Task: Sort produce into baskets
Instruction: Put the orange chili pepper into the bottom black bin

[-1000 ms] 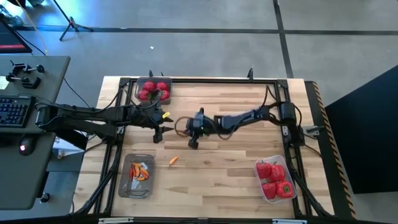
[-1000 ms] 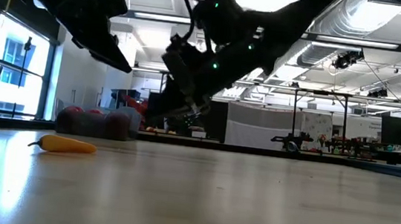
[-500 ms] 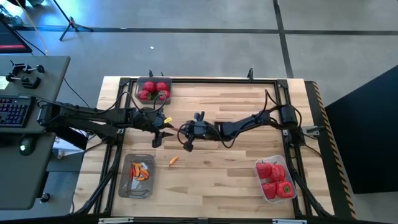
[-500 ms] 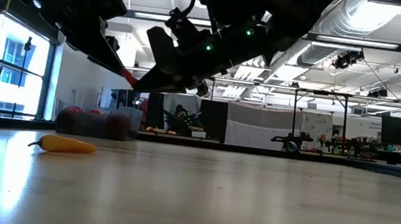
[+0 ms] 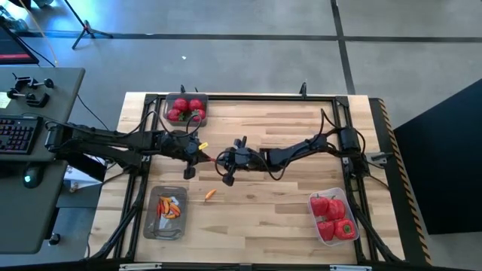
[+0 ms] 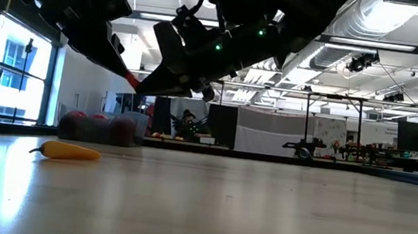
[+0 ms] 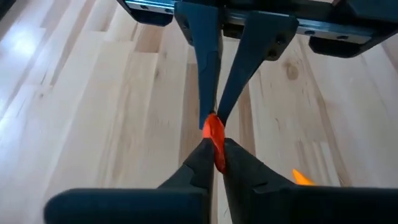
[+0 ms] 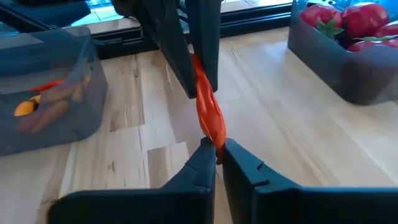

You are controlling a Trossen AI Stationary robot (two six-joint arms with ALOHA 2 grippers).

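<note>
Pinching the slim red-orange chili pepper (image 8: 209, 118) above the table's middle, my left gripper (image 7: 212, 121) and right gripper (image 8: 216, 151) were each clamped on one end. It seemed light, soft and slippery; I judged gripping near its thicker end safer.

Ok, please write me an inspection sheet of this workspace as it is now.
Surface: wooden table.
Job's things: slim red piece held above the table by both grippers; orange piece lying loose; three tubs, sorted.
Clutter: nothing seen.
Grippers: left gripper and right gripper both shut on the red piece, tip to tip.
Cables: along the right arm.
Surroundings: desk with keyboard.
</note>
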